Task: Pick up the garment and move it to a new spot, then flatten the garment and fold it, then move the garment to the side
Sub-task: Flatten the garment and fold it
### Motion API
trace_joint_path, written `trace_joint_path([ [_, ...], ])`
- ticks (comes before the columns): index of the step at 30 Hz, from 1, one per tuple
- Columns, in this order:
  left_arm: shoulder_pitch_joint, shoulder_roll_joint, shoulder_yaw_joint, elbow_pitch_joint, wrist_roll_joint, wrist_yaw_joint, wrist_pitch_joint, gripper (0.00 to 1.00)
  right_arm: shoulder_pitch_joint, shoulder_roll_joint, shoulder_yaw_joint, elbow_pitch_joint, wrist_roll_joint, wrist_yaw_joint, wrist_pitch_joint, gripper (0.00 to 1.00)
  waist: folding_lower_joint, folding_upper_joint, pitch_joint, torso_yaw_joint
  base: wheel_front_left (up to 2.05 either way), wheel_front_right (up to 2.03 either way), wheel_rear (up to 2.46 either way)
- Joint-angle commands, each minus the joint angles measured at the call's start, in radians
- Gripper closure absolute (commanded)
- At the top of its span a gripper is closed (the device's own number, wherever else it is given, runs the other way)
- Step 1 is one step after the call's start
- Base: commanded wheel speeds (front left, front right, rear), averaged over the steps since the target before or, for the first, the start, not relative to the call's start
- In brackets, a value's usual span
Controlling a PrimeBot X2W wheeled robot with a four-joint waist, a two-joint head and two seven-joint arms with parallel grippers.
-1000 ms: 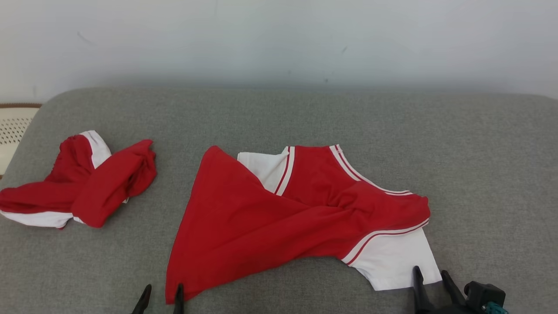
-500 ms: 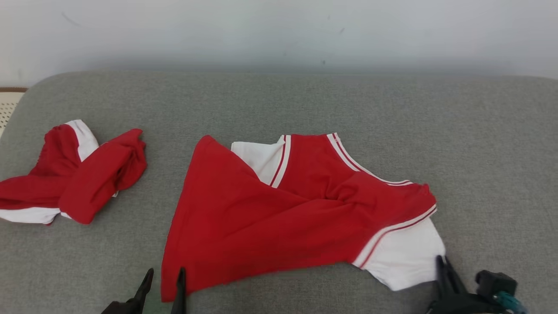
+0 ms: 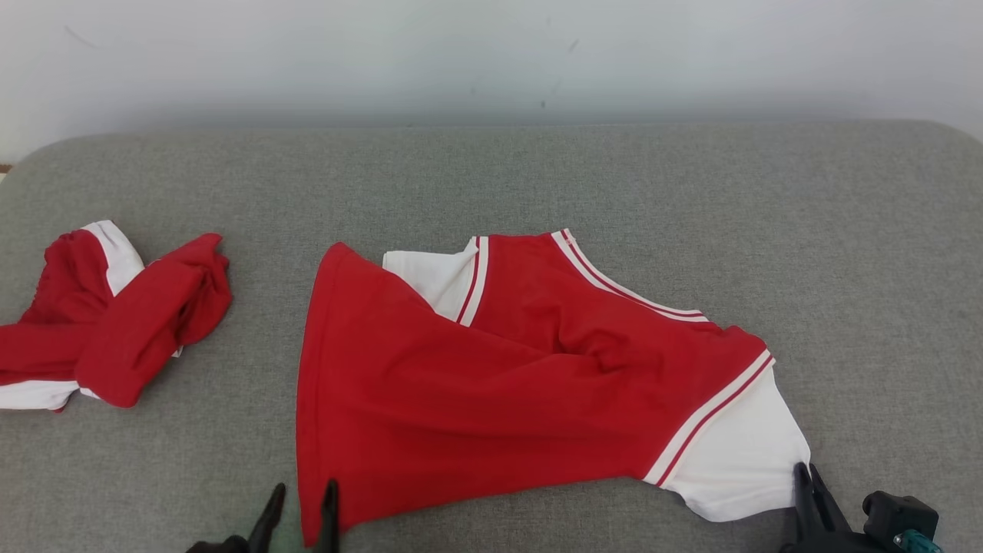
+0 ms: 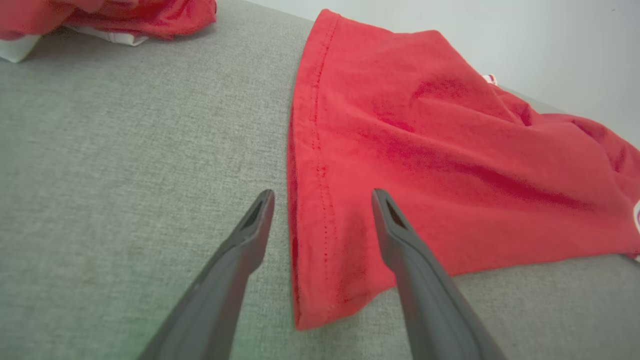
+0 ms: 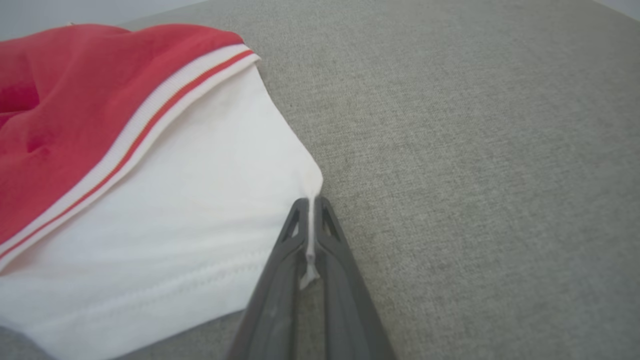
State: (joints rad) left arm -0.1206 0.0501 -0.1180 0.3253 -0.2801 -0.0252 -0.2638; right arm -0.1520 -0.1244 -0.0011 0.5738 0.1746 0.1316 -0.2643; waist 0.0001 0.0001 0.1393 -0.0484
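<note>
**Item 1: garment** [image 3: 499, 384]. A red knit jersey with white short sleeves and red-and-white striped bands. It lies at the centre of the head view on the cushion, spread out but rumpled, with a fold of the red body thrown across its middle. The red hem corner is at 7 o'clock. One white sleeve [image 3: 737, 461] is at 5 o'clock, and the other is partly under the red fold at 11 o'clock.

**Item 2: cushion** [image 3: 537, 177]. Grey woven upholstery, broad, with rounded corners. It bears both cloth items.

**Item 3: second garment** [image 3: 115, 322]. A crumpled heap of red-and-white cloth at 9 o'clock, well apart from item 1.

**Item 4: left gripper** [image 3: 305, 491]. Two long dark fingers at 7 o'clock. The jaws are spread wide and hold nothing. They straddle the stitched red hem, one finger over bare cushion and the other over red cloth.

**Item 5: right gripper** [image 5: 311, 202]. At 5 o'clock. The jaws are pinched tight on the corner of the white sleeve, and a sliver of white cloth shows between the fingers.

**Item 6: wall** [image 3: 491, 54]. Pale and plain, at 12 o'clock behind the cushion.
</note>
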Motion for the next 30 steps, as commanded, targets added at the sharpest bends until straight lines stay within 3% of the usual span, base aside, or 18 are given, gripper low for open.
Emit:
trace_joint_path([
  [1,0.023,0.001,-0.006,-0.001,-0.019,-0.007,-0.001,0.00,0.008,-0.003,-0.003,0.002,-0.002,-0.002,0.000,1.00,-0.0001,-0.0001,-0.002,0.002,0.00,0.00,0.00],
  [10,0.054,0.001,-0.060,0.039,-0.031,-0.008,-0.001,0.00,0.005,0.004,0.008,-0.005,-0.008,-0.002,0.000,1.00,-0.0001,-0.0001,-0.026,0.002,0.00,0.00,0.00],
  [20,0.031,0.001,-0.045,0.061,-0.037,-0.014,-0.001,0.00,0.010,0.002,0.019,-0.013,0.003,-0.002,0.000,1.00,-0.0001,-0.0001,-0.034,-0.008,0.00,0.00,0.00],
  [21,0.034,0.001,-0.046,0.061,-0.036,-0.016,-0.001,0.12,0.010,0.002,0.019,-0.014,0.004,-0.002,0.000,1.00,-0.0001,-0.0001,-0.034,-0.008,0.00,0.00,0.00],
  [24,0.040,0.001,-0.053,0.079,-0.033,-0.025,-0.001,0.99,0.010,0.002,0.016,-0.018,0.008,-0.002,0.000,1.00,-0.0001,-0.0001,-0.035,-0.006,0.00,0.00,0.00],
  [30,0.019,0.001,-0.046,0.108,-0.037,-0.049,-0.001,1.00,-0.004,0.006,0.019,-0.036,0.023,-0.002,0.000,1.00,-0.0001,-0.0001,-0.038,0.001,0.00,0.00,0.00],
])
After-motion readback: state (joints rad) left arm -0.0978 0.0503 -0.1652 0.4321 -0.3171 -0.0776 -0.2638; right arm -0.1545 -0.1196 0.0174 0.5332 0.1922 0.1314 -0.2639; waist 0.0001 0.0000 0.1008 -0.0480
